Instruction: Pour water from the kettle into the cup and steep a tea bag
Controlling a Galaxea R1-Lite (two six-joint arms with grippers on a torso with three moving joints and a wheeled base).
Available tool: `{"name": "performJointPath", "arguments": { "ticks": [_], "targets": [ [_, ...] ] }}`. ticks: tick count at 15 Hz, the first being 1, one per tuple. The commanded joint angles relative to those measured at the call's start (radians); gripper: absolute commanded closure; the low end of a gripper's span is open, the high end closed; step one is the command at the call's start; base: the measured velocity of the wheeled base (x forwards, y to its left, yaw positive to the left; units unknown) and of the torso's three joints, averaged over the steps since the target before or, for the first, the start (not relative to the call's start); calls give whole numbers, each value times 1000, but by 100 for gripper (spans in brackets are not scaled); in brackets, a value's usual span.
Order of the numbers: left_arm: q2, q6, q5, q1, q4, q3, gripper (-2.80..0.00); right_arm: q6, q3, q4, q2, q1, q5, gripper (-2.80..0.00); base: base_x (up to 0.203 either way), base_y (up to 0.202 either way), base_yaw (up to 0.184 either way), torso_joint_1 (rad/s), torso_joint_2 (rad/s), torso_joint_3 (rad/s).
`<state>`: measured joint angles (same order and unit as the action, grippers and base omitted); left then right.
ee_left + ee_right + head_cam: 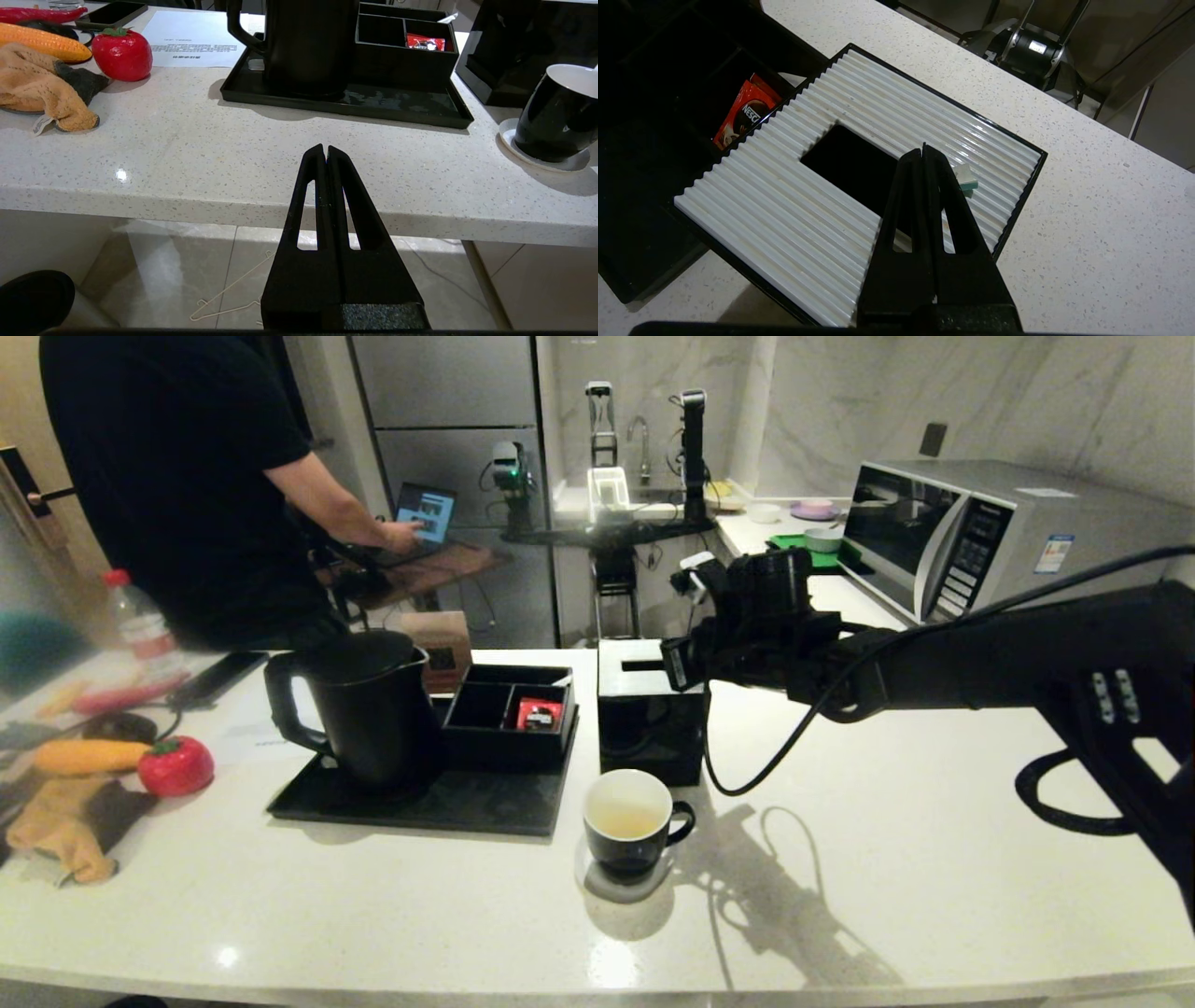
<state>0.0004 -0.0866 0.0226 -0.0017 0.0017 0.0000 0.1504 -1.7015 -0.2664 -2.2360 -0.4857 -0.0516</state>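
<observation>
— Jaws?
— Both clenched on nothing. My right gripper (923,150) hangs over the ribbed top of the tissue box (859,182), by a small pale tag (966,177). Left gripper (325,150) sits parked above the counter's (187,154) near edge.
— Cup (628,821)?
— Mid-counter on its saucer (607,887), before the box; kettle (366,705) stands on the tray (448,803) further left.

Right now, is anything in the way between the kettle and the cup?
No. The kettle stands on the black tray, and the cup sits just past the tray's corner; only bare counter lies between them.
</observation>
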Motion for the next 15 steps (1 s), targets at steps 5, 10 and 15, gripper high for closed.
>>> {"name": "performJointPath", "arguments": {
  "ticks": [5,10,15],
  "targets": [
    [0,-1,0,0,0,0,0,50,-6,-33,-41,36,2,0,0,0,0,0,0,0],
    [0,-1,0,0,0,0,0,60,-6,-54,-59,36,11,0,0,0,0,0,0,0],
    [0,-1,0,0,0,0,0,58,-5,-51,-53,32,16,0,0,0,0,0,0,0]
  ]
}}
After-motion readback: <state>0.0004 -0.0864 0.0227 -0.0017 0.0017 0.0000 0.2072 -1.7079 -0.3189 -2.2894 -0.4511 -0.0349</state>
